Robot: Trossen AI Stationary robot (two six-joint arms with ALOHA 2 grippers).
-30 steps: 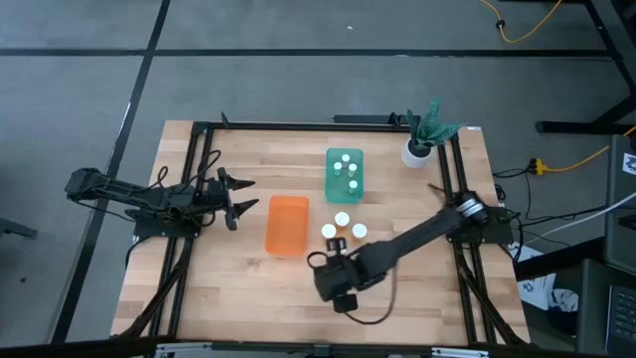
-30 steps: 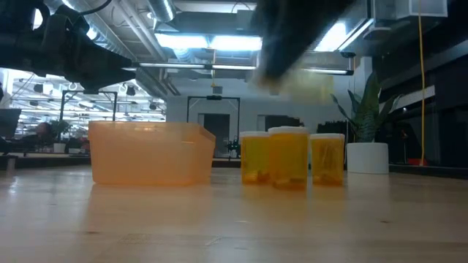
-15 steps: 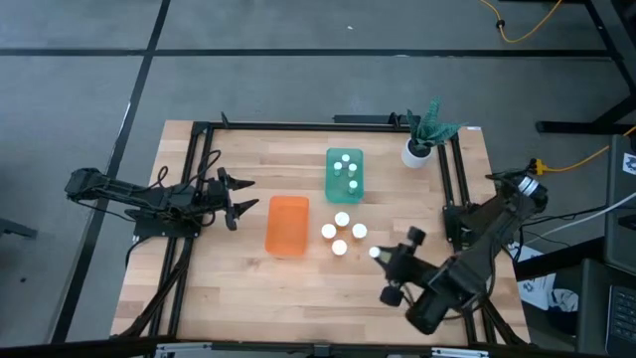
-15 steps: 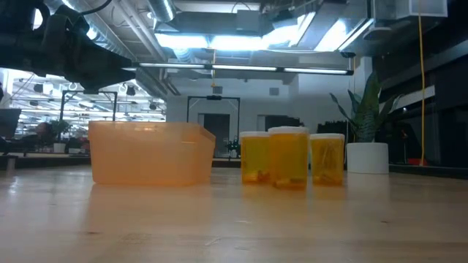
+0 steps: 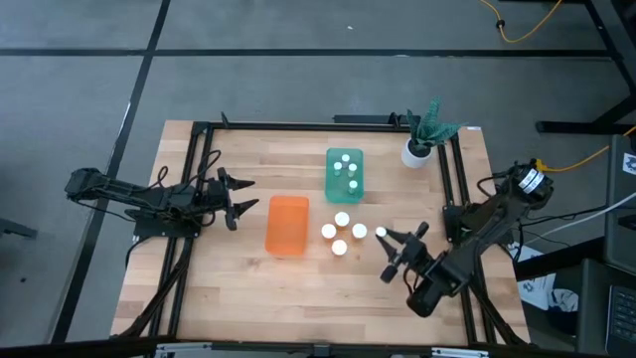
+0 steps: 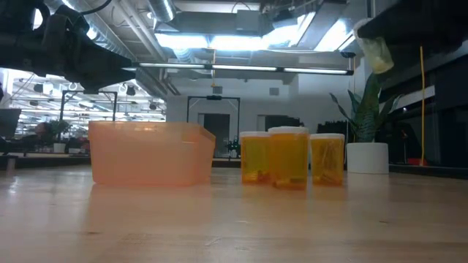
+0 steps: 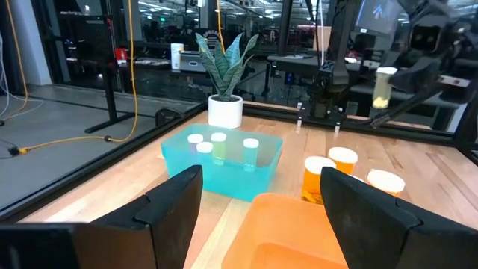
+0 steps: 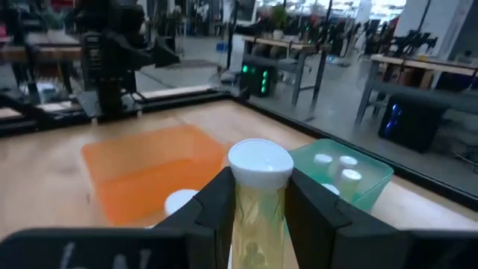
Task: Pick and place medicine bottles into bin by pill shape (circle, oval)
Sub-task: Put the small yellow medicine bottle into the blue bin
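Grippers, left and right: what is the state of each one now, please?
Left gripper: open, holding nothing.
Right gripper: shut on a medicine bottle, lifted above the table.

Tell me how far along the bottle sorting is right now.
Partly done. Four bottles already stand in the teal bin; the orange bin looks empty. The right gripper is shut on one bottle, held above the table. The left gripper waits open beside the orange bin. Four bottles remain standing on the table.

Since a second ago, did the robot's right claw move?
Yes. The right gripper, shut on a bottle, has swung from near the orange bin out toward the table's right side, past the standing bottles.
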